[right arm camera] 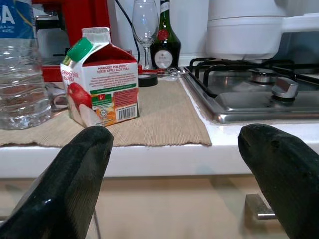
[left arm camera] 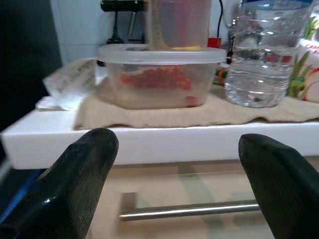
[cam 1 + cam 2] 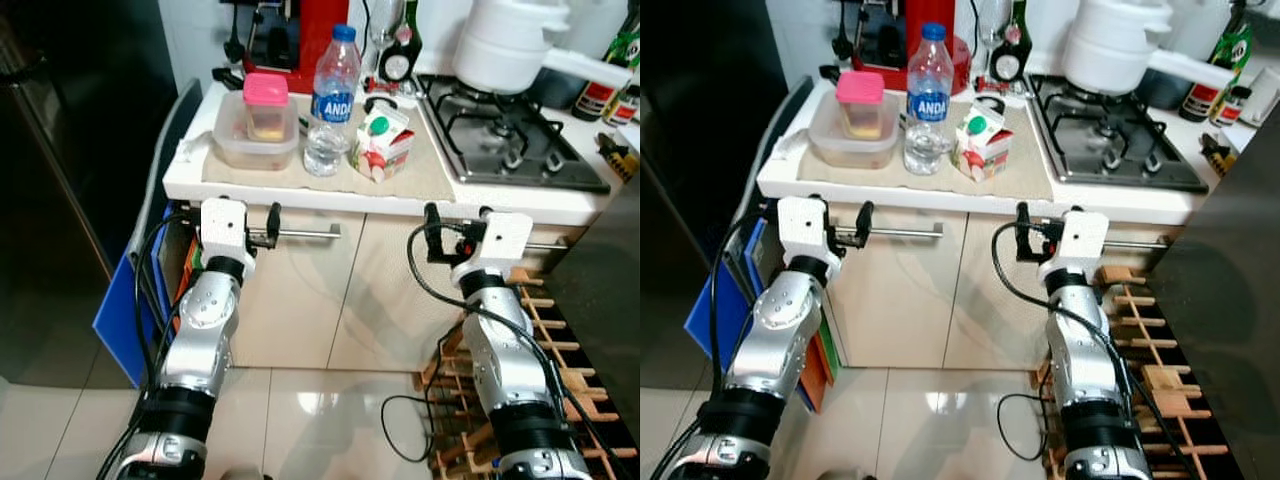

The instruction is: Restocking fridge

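Both pincers raised before white counter (image 3: 300, 195) edge, fingers spread, nothing held. Left pincer (image 2: 174, 184) faces clear lidded plastic food tub (image 3: 257, 133), pink-capped jar (image 3: 265, 104) on top; clear water bottle (image 3: 331, 100) just beside. Right pincer (image 1: 182, 179) faces red-and-white juice carton (image 1: 102, 82). Risk: reaching low could strike counter lip or drawer handle; nudged bottle may topple.

Head pair looking forward and down from above onto the counter (image 3: 300, 190), both arms in the foreground. Left wrist view low, level with the counter edge, close to the lidded container (image 2: 159, 77) and water bottle (image 2: 266, 55). Right wrist view equally low, facing the juice carton (image 1: 102, 74) and stove (image 1: 259, 94). Bottle shared by all four.
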{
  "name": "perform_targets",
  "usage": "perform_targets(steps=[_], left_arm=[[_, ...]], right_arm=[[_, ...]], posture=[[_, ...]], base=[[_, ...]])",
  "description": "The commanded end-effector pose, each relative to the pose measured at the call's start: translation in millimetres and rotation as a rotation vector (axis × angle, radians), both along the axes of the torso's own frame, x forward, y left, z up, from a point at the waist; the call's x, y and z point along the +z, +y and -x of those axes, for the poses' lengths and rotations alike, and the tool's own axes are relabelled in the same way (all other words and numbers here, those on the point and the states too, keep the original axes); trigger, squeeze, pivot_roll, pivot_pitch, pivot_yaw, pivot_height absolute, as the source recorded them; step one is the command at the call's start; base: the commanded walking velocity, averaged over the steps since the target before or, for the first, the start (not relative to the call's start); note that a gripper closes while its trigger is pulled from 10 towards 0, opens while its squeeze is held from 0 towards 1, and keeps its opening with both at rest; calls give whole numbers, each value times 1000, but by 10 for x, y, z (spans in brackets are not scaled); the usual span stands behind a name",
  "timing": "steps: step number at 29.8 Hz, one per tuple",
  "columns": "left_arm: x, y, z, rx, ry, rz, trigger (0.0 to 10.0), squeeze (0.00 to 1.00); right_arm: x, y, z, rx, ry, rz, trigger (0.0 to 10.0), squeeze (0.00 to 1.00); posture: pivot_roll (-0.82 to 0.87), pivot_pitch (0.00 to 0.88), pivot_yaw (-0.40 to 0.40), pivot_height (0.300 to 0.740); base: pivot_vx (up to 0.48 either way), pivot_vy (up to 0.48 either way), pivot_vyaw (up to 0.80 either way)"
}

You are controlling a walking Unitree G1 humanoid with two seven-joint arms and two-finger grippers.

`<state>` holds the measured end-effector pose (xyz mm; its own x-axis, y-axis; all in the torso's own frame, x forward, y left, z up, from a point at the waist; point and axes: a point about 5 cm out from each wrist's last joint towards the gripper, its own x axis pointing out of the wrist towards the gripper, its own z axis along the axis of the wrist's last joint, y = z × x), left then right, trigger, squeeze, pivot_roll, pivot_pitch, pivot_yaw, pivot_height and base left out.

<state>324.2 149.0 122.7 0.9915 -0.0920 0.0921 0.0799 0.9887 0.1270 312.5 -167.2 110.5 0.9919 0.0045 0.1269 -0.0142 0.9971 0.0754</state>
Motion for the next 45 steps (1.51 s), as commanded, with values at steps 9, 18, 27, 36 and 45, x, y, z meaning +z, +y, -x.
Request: perform_targets(steps=[9, 18, 27, 36, 45], left_arm=[[62, -100, -9, -63, -22, -44, 10000, 1000], [165, -72, -65, -39, -55, -13, 10000, 1000], [496, -84, -126, -64, -184, -25, 10000, 1000], [345, -62, -134, -56, -87, 72, 10000, 0], [362, -144, -160, -72, -104, -7, 10000, 0]], right_arm=[[-51, -16, 68, -7, 13, -39, 10000, 0], [-15, -49, 20, -28, 19, 30, 10000, 0], [89, -30, -51, -10, -11, 43, 10000, 0], [64, -8, -27, 4, -1, 41, 10000, 0], [61, -19, -54, 8, 8, 50, 10000, 0]], posture=[[142, 0, -43, 740], [146, 0, -47, 740], [154, 0, -64, 740], [149, 0, -69, 740], [143, 0, -71, 740]], base=[[0, 0, 0], [0, 0, 0], [0, 0, 0], [0, 0, 0], [0, 0, 0]])
